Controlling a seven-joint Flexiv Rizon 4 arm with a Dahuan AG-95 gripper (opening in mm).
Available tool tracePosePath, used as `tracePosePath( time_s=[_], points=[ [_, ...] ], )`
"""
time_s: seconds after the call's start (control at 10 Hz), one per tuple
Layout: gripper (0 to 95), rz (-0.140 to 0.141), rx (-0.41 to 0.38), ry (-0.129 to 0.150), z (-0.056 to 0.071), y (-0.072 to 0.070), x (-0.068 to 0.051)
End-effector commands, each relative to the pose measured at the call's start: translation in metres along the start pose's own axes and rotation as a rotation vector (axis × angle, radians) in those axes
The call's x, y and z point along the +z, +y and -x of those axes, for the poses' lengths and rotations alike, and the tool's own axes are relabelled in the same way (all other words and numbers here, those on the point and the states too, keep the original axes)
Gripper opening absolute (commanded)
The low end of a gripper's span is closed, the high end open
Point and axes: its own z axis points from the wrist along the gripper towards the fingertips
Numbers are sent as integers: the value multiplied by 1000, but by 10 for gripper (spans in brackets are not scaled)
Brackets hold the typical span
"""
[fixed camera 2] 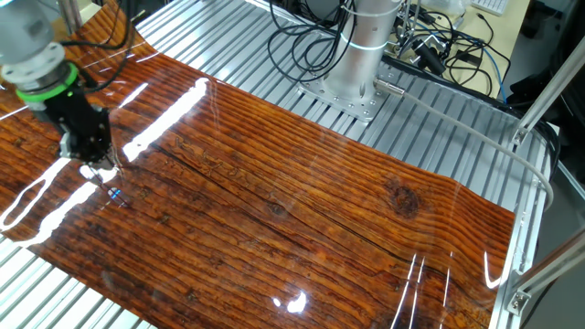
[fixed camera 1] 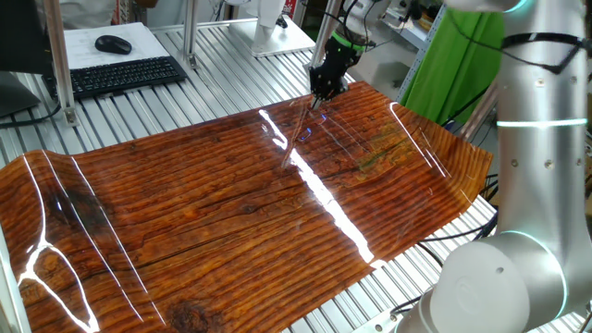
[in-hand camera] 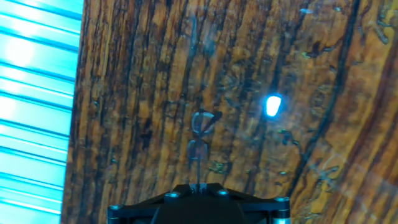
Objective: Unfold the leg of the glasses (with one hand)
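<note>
Bright overhead light, both fixed views sharp. Long white glare streaks cross the glossy wood surface (fixed camera 1: 213, 222), strongest toward its far edge. Hand view is dimmer, soft and blue-tinted, left edge blown out cyan, one small glare spot (in-hand camera: 272, 106).

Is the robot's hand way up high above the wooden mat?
No, the gripper is about a hand's width above the wooden mat, with the glasses right in front of it.
</note>
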Motion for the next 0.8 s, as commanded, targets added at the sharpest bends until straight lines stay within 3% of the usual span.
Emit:
tracePosePath(
  time_s=[0.1, 0.4, 0.8],
  points=[
    [0, -11, 22, -39, -5, -6, -11],
    [0, -11, 40, -23, -13, -9, -20],
    [0, -11, 70, -27, -42, -11, -27]
  ],
)
